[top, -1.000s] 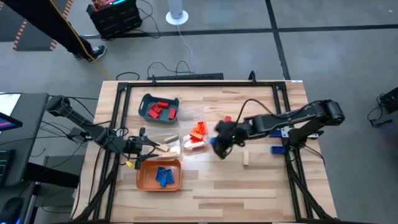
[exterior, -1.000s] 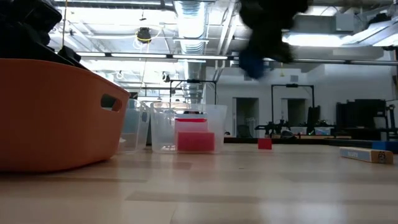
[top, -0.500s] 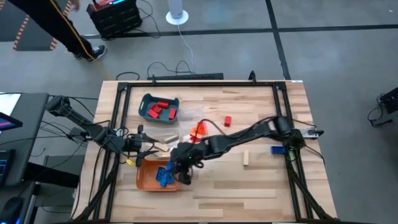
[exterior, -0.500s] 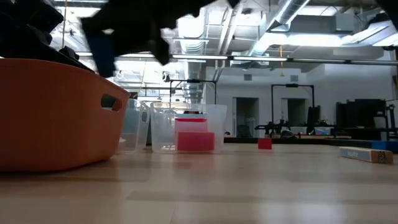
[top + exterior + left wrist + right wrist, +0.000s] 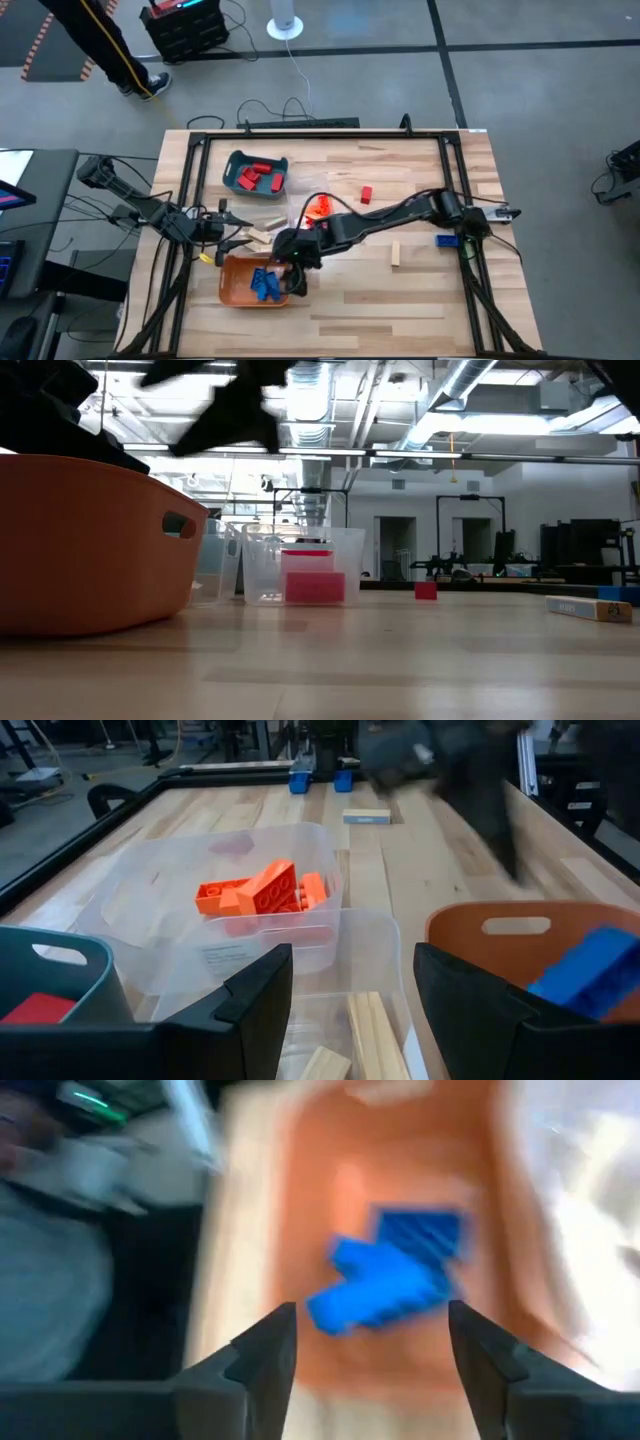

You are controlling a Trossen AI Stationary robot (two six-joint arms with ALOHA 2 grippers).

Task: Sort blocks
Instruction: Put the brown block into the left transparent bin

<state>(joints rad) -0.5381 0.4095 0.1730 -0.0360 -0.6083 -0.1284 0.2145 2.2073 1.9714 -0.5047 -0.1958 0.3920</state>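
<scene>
Right arm over orange tray, blue drop step

Currently right gripper hangs over the near-right edge of the orange tray; wrist view shows its two fingers spread wide with nothing between them, blue blocks lying loose on the tray floor beyond. Judged step: release of a blue block into that tray, or just after it. To do it well: keep the jaws apart, lift straight up clear of the tray wall before swinging away, don't clip the rim or drag the pile.

Left gripper waits at the table's left side, just beside the clear trays, fingers parted, holding nothing.

Where blocks are: blue ones in orange tray; red blocks in teal tray; orange blocks in a clear tray; tan wood blocks in the nearer clear tray. Unsorted on the table: one red block, one tan block, two blue blocks near the right arm's base.

Materials: studded plastic bricks, hard, glossy, rectangular; tan ones plain smooth wood sticks. Orange and teal trays opaque plastic, rounded corners, slot handles. Clear trays thin, see-through, look light, likely to slide if bumped. Table is pale wood planks, dark metal frame.
</scene>
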